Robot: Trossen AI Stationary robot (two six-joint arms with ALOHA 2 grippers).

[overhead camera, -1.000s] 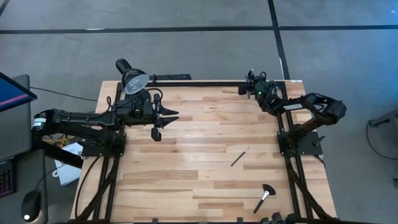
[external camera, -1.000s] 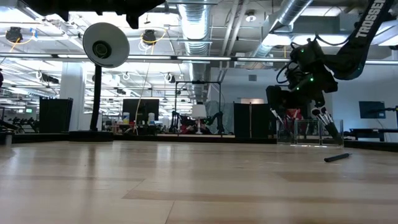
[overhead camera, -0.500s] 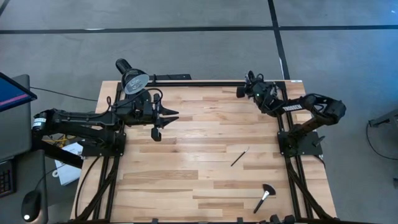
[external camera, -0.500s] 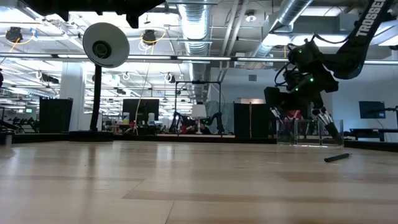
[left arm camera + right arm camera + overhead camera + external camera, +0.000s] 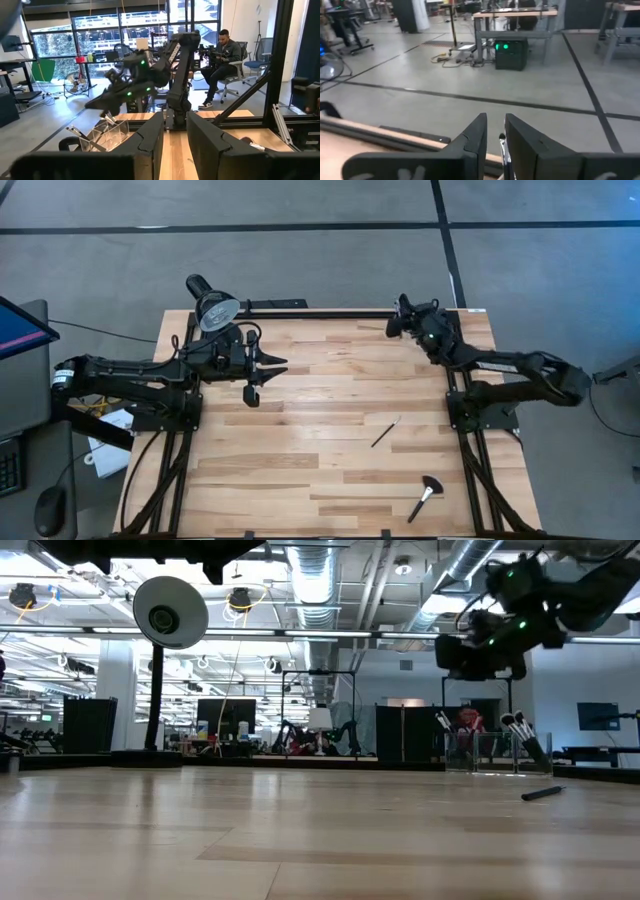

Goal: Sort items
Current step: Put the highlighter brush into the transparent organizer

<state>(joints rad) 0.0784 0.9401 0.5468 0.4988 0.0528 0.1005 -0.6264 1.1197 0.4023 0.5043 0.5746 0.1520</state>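
Note:
A slim brush (image 5: pixel 386 431) lies flat on the wood right of centre, and a brush with a black fan head (image 5: pixel 426 497) lies near the near edge. Several more brushes (image 5: pixel 520 730) stand in the clear container (image 5: pixel 495 755) at the far right corner. My right gripper (image 5: pixel 393 326) hovers above that container, about level (image 5: pixel 445 653), open by a narrow gap (image 5: pixel 496 125) and holding nothing. A thin brush tip (image 5: pixel 503 145) shows through the gap. My left gripper (image 5: pixel 283 363) waits over the far left of the table, slightly open (image 5: pixel 175 120) and holding nothing.
A black desk lamp (image 5: pixel 215 308) stands at the far left corner, and its round head (image 5: pixel 170 612) faces the table. Bare wood (image 5: pixel 300 470) stretches between the arms and toward the near edge. A person sits on a chair (image 5: pixel 222 60) in the room beyond.
My right gripper has risen out of the clear container and tipped up slightly to about level. Its arm has stretched out toward the table's right. The brushes in the container and the two on the table have stayed in place.

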